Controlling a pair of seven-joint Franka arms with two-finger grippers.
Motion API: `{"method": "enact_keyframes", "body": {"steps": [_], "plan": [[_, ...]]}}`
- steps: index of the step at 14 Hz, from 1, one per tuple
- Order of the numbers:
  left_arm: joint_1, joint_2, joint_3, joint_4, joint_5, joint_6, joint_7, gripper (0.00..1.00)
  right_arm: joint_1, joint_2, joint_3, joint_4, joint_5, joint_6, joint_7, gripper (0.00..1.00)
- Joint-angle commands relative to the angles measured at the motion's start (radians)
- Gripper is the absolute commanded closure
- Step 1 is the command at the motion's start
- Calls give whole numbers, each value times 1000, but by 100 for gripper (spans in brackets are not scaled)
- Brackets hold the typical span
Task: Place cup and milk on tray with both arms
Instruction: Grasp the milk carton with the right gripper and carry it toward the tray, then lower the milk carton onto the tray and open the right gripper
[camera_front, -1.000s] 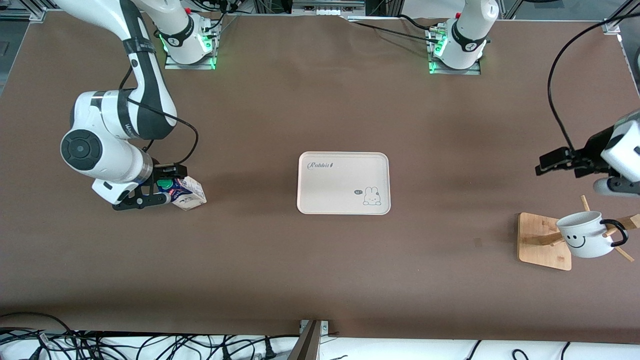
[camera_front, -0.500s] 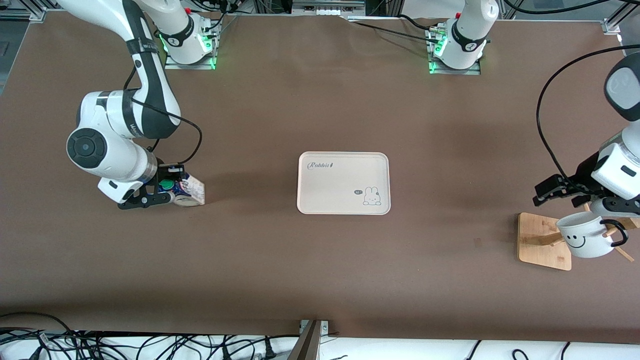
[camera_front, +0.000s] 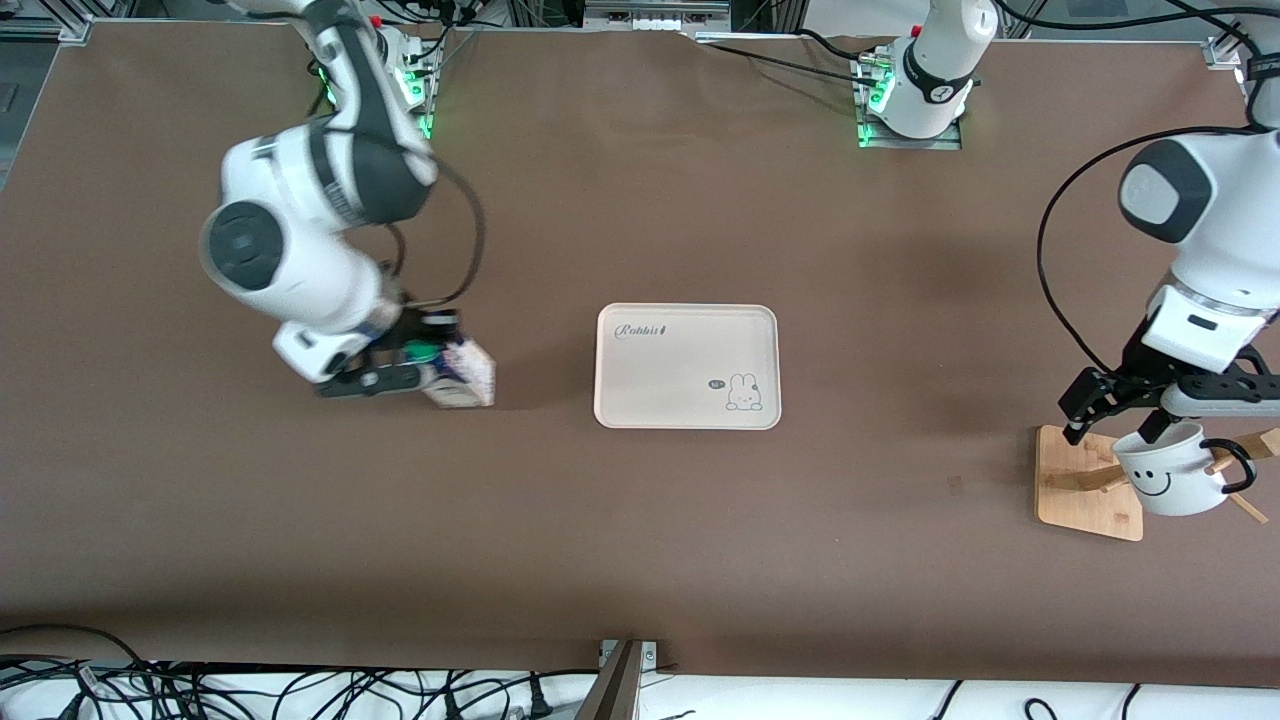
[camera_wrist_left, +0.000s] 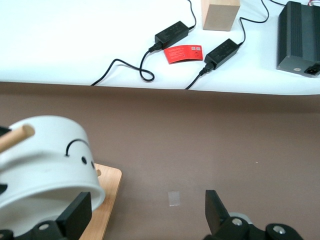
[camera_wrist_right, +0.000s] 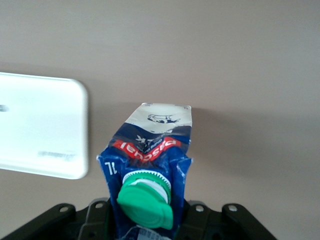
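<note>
Two of my arms work above the brown table (camera_front: 640, 520) in the front view. My right gripper (camera_front: 385, 365) is clamped on the small blue-and-white gable-top milk carton with a green cap (camera_front: 458, 375), between the right arm's end of the table and the cream rectangular tray with rounded corners and a bunny drawing (camera_front: 686, 366). A strip of bare brown separates carton and tray edge. The tray sits mid-table, bare, with open room on every side. My left gripper (camera_front: 1115, 420) hangs at the left arm's end with its fingers spread, one finger beside the white mug with a black smiley and black handle (camera_front: 1172, 468). The mug hangs on a peg of the wooden rack (camera_front: 1085, 480), whose square base lies near the table's edge.

From the left wrist, my two black fingertips (camera_wrist_left: 75, 215) stand wide apart; the mug (camera_wrist_left: 45, 160) is beside one, a wooden peg (camera_wrist_left: 15, 137) poking past its rim, over the rack's base (camera_wrist_left: 107, 200).

From the right wrist, the carton (camera_wrist_right: 150, 155) rises between my clenched fingers, green cap (camera_wrist_right: 145, 197) toward the camera, the tray's rounded corner (camera_wrist_right: 60, 130) near its side.
</note>
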Motion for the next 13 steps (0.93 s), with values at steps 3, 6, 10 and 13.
{"method": "enact_keyframes", "body": {"steps": [3, 6, 10, 13], "plan": [[4, -176, 5, -255, -21, 107, -128, 0, 191, 211, -10, 254, 62, -2, 298, 66], [4, -158, 7, -275, -21, 227, -262, 0, 254, 266, -11, 271, 56, 60, 369, 66], [6, -69, 25, -275, -48, 452, -266, 0, 262, 300, -10, 268, 57, 80, 392, 65], [3, 0, 27, -269, -151, 580, -266, 0, 264, 324, -10, 264, 57, 107, 392, 64]]}}
